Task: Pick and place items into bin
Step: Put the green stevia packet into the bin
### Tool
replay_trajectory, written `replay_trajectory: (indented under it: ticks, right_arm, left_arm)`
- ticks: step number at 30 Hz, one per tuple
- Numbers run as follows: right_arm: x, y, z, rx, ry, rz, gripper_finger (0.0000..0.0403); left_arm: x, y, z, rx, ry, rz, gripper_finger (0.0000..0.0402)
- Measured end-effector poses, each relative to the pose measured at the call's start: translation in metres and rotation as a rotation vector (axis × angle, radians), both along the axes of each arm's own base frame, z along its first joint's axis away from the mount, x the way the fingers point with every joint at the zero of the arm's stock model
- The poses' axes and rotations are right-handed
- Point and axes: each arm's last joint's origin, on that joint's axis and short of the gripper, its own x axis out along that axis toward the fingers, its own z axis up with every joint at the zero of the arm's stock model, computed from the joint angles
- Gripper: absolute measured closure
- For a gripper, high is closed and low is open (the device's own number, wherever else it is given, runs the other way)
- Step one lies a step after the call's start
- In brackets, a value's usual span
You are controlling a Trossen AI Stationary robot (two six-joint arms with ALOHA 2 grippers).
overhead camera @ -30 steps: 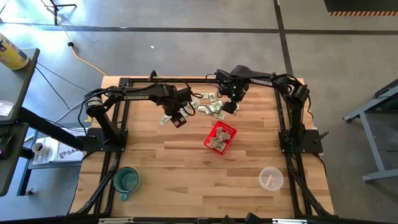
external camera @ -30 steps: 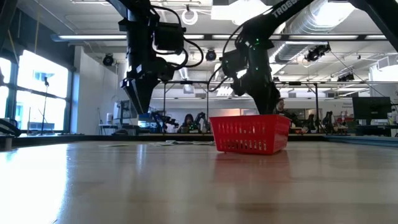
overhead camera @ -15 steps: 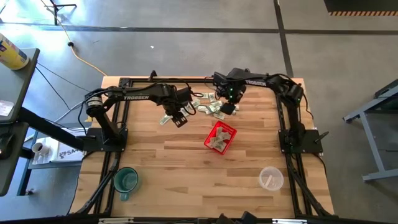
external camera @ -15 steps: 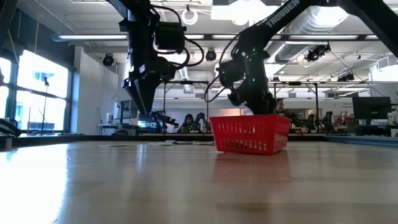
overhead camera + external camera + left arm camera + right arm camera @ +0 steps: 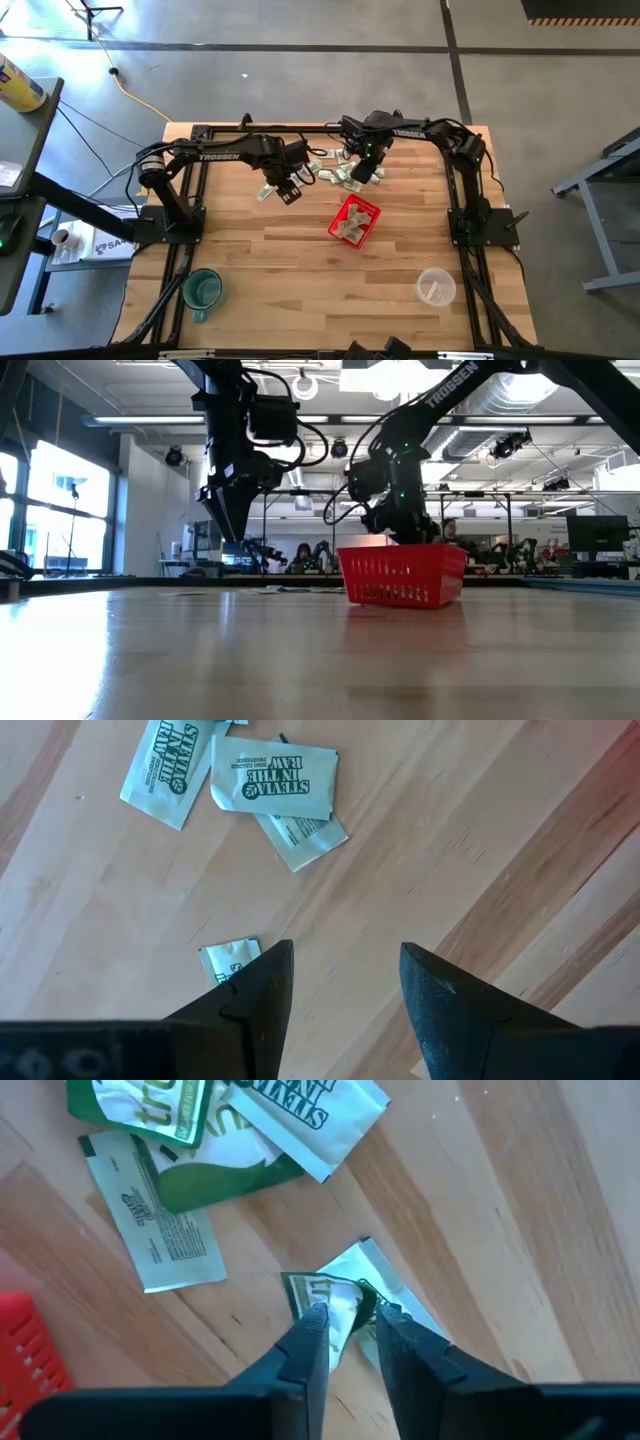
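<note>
Several pale green-and-white paper packets, the items [image 5: 333,167], lie flat on the wooden table at its far middle. The red mesh bin [image 5: 353,221] stands nearer, with some packets inside. My right gripper [image 5: 348,1312] points down at the pile's right end, still closing over one crumpled packet [image 5: 340,1292]. My left gripper [image 5: 340,960] hangs open above bare wood left of the pile, touching nothing. A small packet [image 5: 228,960] lies beside one of its fingers, and more packets [image 5: 272,775] lie farther off. My right gripper has its two fingers part open over a crumpled green-and-white packet, not yet pinching it. The fingers come from above, pointing down. The packet's outer flap [image 5: 388,1278] still lies on the table.
Loose packets [image 5: 160,1230] lie next to the crumpled one. A green mug [image 5: 203,290] stands at the near left and a clear plastic cup [image 5: 436,288] at the near right. The black frame [image 5: 300,128] runs along the table's far edge and sides.
My right gripper has sunk toward the packets at the pile's right end and drawn a little toward the table's left. My left arm has kept still.
</note>
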Motion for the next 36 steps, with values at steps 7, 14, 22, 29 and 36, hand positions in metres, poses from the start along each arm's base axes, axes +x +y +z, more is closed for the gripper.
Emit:
replay_trajectory:
  ticks: [7,14,22,29,36]
  right_arm:
    - [0.003,-0.001,-0.015,0.027,0.020,-0.005,0.0293]
    - [0.005,-0.003,-0.016,0.007,0.014,-0.001,0.0286]
    - [0.004,-0.002,-0.016,0.033,0.008,0.000,0.0387]
    - [0.004,0.001,-0.016,0.082,-0.004,-0.001,0.0397]
    - [0.004,0.021,0.004,0.132,0.000,0.054,0.0401]
  left_arm:
    - [0.000,0.000,0.000,0.000,0.000,0.000,0.0183]
    - [-0.001,0.000,0.000,-0.002,0.006,0.000,0.0183]
    - [-0.001,0.000,0.000,-0.002,0.006,0.000,0.0183]
    - [-0.001,0.000,0.000,-0.002,0.006,0.001,0.0183]
    - [-0.001,0.000,0.000,-0.002,0.006,0.007,0.0183]
